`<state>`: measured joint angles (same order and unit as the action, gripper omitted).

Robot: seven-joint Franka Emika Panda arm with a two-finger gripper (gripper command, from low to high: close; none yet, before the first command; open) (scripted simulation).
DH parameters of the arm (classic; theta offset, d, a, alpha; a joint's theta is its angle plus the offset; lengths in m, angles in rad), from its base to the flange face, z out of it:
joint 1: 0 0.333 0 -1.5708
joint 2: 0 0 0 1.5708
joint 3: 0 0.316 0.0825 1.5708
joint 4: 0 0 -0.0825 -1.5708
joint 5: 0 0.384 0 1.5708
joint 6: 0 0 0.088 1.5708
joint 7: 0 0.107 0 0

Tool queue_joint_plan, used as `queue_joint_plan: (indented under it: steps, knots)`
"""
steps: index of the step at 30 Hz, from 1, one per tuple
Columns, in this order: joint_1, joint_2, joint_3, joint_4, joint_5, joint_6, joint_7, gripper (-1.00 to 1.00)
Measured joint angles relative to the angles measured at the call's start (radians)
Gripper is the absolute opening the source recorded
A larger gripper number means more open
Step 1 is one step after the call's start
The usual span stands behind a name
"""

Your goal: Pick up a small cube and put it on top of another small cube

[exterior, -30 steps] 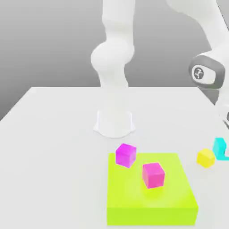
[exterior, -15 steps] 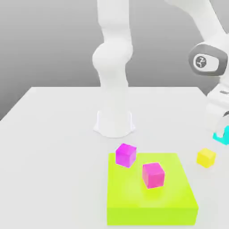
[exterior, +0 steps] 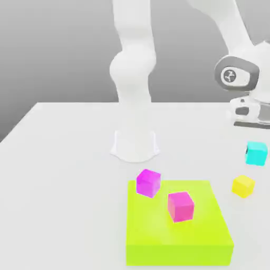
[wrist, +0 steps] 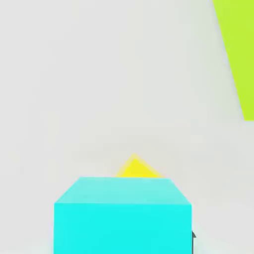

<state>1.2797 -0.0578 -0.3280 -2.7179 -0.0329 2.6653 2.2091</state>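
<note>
Cyan is the colour of the cube (exterior: 257, 153) that hangs at the right edge of the exterior view, clear of the bench (exterior: 63, 169) and just under the arm's wrist. In the hand view the same cube sits large in the lower middle of the frame, so I judge the pincer clenched on the cyan cube and the pickup done. The yellow cube (exterior: 243, 185) rests on the bench just below and to the left of it in the exterior view; in the hand view its top peeks out from behind the cyan one. What remains is to line up over it, lower and release. A lime slab (exterior: 179, 232) in the lower middle carries a pink cube (exterior: 181, 205), with a magenta cube (exterior: 148, 182) at its far left corner.
</note>
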Motion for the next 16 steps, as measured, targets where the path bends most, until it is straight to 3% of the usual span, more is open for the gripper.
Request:
queue_joint_plan:
  steps: [6, 14, 15, 16]
  knots:
    - [0.01, 0.072, 0.005, -0.007, 0.033, 0.085, 0.073, -1.0]
    - [-0.028, 0.224, 0.073, 0.004, 0.186, 0.212, -0.035, -1.0]
    - [-0.034, 0.235, 0.082, 0.004, 0.199, 0.22, -0.045, 1.0]
    - [-0.034, 0.235, 0.082, 0.005, 0.199, 0.22, -0.045, 1.0]
